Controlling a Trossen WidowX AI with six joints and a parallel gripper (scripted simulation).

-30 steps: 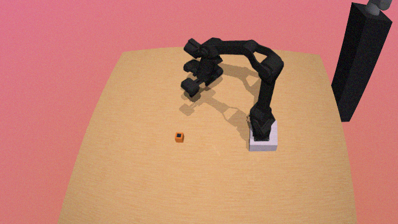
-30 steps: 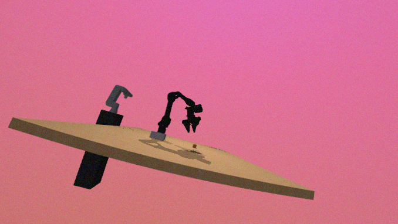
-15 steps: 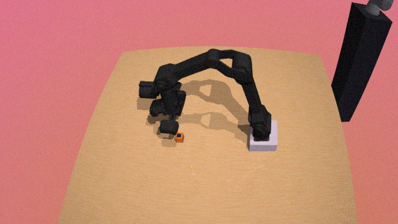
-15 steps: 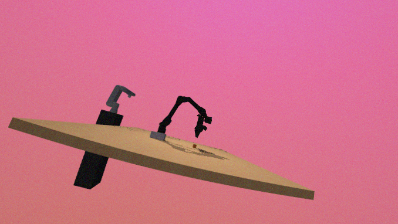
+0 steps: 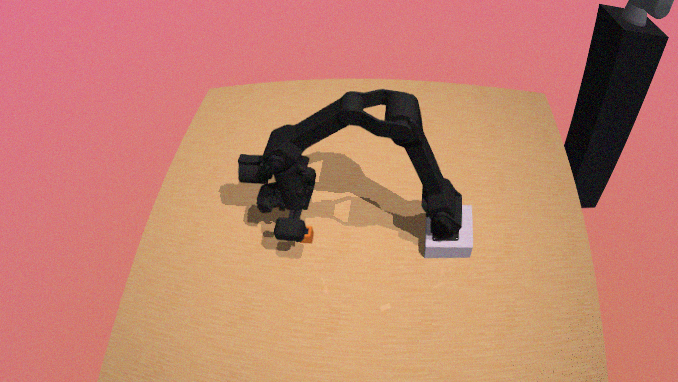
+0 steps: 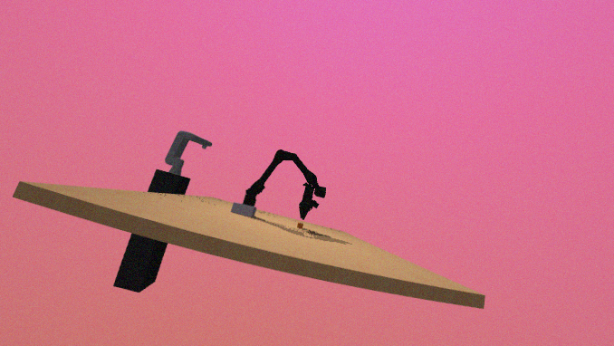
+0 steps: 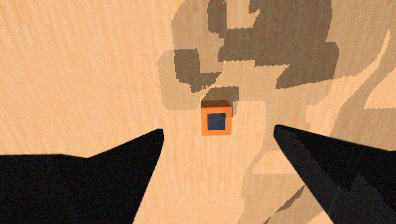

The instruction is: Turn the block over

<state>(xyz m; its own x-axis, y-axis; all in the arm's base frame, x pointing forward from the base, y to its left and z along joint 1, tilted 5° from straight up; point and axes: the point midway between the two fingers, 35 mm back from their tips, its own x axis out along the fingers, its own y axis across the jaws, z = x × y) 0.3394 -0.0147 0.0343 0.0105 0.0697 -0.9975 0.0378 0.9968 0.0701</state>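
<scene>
The small orange block [image 5: 309,236] [image 6: 300,225] [image 7: 216,109] rests on the table [image 5: 325,320] [image 6: 204,228] [image 7: 75,90]. Its dark blue square mark [image 7: 216,121] faces up in the wrist view. My gripper [image 6: 303,218] [image 7: 217,132] is open and empty and points down above the block. In the wrist view the block lies between the two spread fingertips, slightly towards the top, and touches neither. In the top view the gripper covers part of the block and its fingertips cannot be made out.
The arm's pale base block [image 5: 448,251] [image 6: 243,209] sits on the table. A tall black pedestal [image 5: 607,110] [image 6: 168,182] with a grey arm [image 5: 635,16] [image 6: 177,147] stands beyond the table edge. The arm's shadow falls around the block.
</scene>
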